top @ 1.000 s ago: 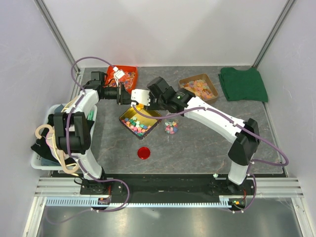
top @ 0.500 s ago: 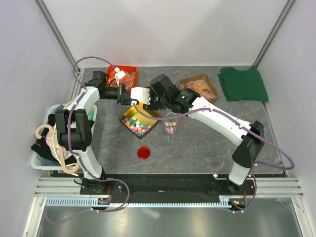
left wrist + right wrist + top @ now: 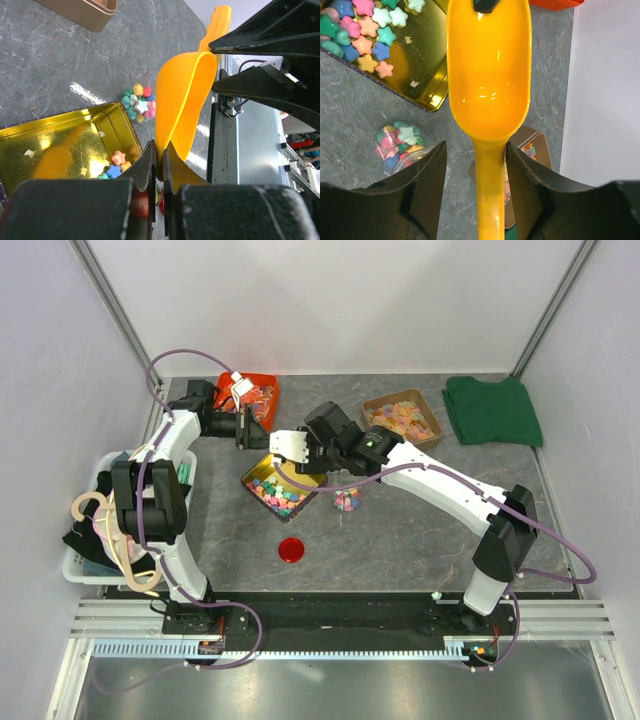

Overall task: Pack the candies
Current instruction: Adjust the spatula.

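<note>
The candies [image 3: 364,29] are small star-shaped sweets in mixed colours, lying in an open gold tin [image 3: 262,472]. More fill a small clear jar [image 3: 348,500], which also shows in the right wrist view [image 3: 400,142]. An empty orange scoop [image 3: 489,75] hangs over the tin. My left gripper [image 3: 160,150] is shut on the rim of the scoop's bowl [image 3: 185,95]. My right gripper [image 3: 476,146] is open, with its fingers on either side of the scoop's handle and a gap on one side only. The two grippers face each other over the tin's far corner.
An orange-red tray [image 3: 255,395] stands at the back left and a brown tray [image 3: 403,418] at the back middle. A green cloth [image 3: 492,410] lies at the back right. A red lid [image 3: 291,549] lies near the front. A white basket [image 3: 105,530] of clutter stands at the left.
My right gripper has shifted a little nearer and to the right, over the tin. The left gripper has barely moved. The tin and jar have not moved.
</note>
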### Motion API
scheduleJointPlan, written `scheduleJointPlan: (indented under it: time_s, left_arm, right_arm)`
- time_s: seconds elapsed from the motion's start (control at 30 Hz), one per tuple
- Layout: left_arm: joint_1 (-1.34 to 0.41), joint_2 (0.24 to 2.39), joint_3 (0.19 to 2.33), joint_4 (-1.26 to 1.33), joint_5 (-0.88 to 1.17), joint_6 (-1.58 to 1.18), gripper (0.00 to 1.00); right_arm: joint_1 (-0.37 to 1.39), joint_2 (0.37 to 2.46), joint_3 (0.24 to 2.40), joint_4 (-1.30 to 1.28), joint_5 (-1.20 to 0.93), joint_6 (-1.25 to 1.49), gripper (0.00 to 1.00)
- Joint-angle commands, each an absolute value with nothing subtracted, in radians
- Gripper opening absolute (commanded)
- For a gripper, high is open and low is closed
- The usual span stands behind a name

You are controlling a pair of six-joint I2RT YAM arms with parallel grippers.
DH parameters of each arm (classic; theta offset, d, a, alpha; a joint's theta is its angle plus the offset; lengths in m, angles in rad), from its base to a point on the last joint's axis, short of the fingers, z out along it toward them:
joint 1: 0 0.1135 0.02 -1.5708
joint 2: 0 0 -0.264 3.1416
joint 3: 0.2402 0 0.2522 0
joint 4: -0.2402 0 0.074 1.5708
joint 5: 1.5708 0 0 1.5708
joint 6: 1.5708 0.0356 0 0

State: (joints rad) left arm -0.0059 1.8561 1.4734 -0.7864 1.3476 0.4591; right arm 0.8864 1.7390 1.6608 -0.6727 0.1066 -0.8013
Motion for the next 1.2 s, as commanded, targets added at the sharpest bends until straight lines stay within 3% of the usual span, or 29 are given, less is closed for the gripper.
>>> scheduleJointPlan:
  time_s: [0.0,1.17]
  left_arm:
    - [-0.002,1.864,1.531,-0.847,1.425,0.529,0.02]
    - [-0.002,1.91,1.629,-1.172,1.465,0.796,0.02]
  right_arm:
    - [0.887,1.689,1.637,-0.624,0.141,-0.818,0.57]
    - [0.868,1.749,1.686,-0.583,0.091,-0.802,0.48]
